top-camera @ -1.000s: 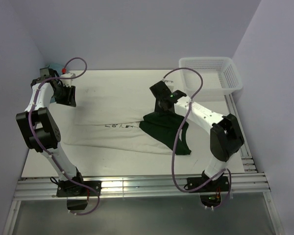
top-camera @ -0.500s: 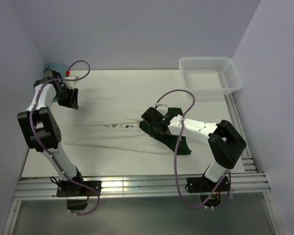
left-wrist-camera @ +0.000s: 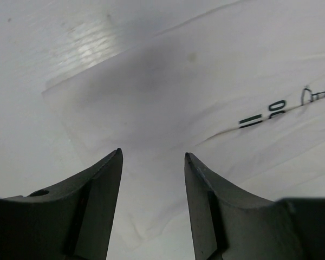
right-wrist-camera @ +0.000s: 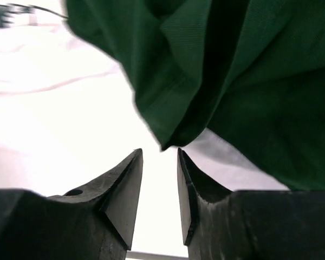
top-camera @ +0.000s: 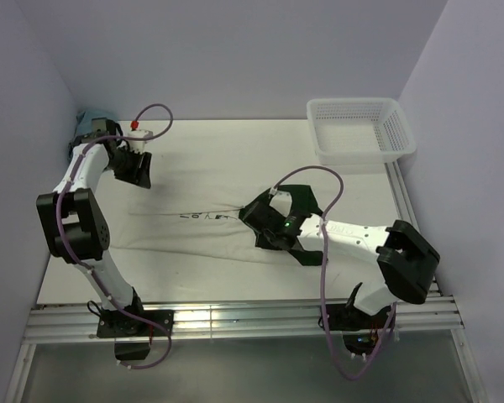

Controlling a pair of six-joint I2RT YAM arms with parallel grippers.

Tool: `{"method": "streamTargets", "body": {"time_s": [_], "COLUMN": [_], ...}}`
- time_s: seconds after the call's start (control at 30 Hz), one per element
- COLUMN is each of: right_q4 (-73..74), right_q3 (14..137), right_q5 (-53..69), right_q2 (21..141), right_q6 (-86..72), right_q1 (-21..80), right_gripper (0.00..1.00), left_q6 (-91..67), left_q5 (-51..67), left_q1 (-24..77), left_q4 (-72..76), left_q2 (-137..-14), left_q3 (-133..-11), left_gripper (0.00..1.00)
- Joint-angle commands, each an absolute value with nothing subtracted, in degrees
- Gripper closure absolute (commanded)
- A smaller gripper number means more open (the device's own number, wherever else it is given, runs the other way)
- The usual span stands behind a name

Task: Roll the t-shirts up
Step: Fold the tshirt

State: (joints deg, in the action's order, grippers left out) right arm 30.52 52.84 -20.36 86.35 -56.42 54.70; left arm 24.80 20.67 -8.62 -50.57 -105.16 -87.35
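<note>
White table (top-camera: 235,281) carries the t-shirt (top-camera: 193,197) across its middle, green sleeve (right-wrist-camera: 233,81) folded in on the right. We fear our right gripper (right-wrist-camera: 160,151), stretched low, jaws narrowly parted and empty, may pinch only sleeve and skew the roll. Our left gripper (left-wrist-camera: 153,156) hovers toward the far-left corner, wide and empty.

- left gripper (left-wrist-camera: 153,153) hangs over the t-shirt (left-wrist-camera: 216,81), jaws spread apart, nothing pinched between them
- cream cloth's a bit wrinkly, small dark print (left-wrist-camera: 271,111) off to the right
- bare table (left-wrist-camera: 21,65) shows upper left
</note>
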Motion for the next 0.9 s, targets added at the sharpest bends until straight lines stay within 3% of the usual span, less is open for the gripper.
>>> {"method": "streamTargets", "body": {"time_s": [0.0,0.17,0.27,0.63,0.87], "right_q4": [31.4,36.6,38.2,35.4,33.2], "right_q3": [52.8,51.7,52.1,59.8,63.1], "right_q5": [-24.2,-29.1,-29.4,-27.4,-25.1], "right_q2": [80.9,73.5,72.5,85.8,89.9], "right_q6": [-58.9,-61.5,-59.7,-49.8,-47.6], "right_q1": [56.1,56.1,50.9,36.5,34.2], "right_gripper": [0.60,0.55,0.60,0.67,0.63], "left_q6": [25.8,23.4,20.5,10.8,9.1], "left_q5": [25.7,27.8,28.6,26.8,24.5], "left_q1": [-5.6,-0.5,5.5,18.4,25.0], "left_q4": [-52.0,-49.8,-46.5,-39.7,-37.3], "left_q2": [-101.3,-99.3,-98.8,-101.6,-101.3], "left_q3": [-88.3,-88.9,-89.4,-91.8,-90.4], "left_gripper": [0.45,0.42,0.41,0.42,0.40]}}
